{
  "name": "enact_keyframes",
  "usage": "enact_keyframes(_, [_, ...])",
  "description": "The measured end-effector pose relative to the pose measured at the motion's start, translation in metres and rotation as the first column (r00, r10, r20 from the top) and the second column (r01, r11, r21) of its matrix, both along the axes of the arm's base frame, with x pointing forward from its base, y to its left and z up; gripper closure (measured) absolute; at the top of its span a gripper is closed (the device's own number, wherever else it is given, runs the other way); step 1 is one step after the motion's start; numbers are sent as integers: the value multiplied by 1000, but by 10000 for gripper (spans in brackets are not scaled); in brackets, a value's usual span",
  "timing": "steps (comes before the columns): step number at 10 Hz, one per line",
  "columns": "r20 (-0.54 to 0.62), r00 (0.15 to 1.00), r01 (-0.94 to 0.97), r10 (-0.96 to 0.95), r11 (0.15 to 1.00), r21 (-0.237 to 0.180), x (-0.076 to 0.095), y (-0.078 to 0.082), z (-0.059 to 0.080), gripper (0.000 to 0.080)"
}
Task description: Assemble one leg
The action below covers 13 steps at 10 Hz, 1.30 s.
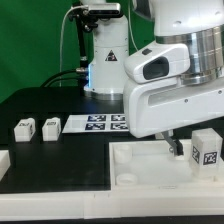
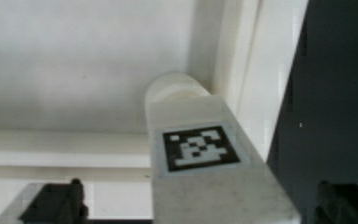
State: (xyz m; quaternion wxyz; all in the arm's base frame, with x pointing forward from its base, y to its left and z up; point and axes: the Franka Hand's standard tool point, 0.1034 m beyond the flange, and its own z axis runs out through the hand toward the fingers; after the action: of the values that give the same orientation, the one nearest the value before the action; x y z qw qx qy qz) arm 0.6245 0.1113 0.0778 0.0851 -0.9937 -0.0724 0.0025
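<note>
One leg [image 2: 208,170], a white post with a black-and-white tag [image 2: 201,147], stands on end at a corner of the large white tray-like part [image 2: 69,70]. In the exterior view this leg [image 1: 207,148] is at the tray's right edge. My gripper [image 2: 202,205] is open around the leg's near end, with a gap between the leg and each dark finger [image 2: 60,200]. In the exterior view only one finger [image 1: 176,148] shows beside the leg. Two more legs [image 1: 23,127] [image 1: 50,125] lie on the black table at the exterior view's left.
The marker board [image 1: 100,122] lies at the back middle. The tray-like part [image 1: 140,165] fills the front. A white piece [image 1: 3,160] shows at the far left edge. The white base of my own arm rises behind. The arm's body hides much of the right.
</note>
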Motion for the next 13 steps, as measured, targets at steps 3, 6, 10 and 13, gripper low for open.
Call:
enact_keyframes(3, [-6,999,34,-34,999,-2,0,0,0,505])
enact_keyframes(6, [-43,965,259,-259,966,-12,0,-2,0,505])
enact_keyframes(10, [-116,610,784,-784,619,-57,0,0,-1,505])
enact_keyframes(13, [-224,201,968,-954,228,-101,0,-2,-3,505])
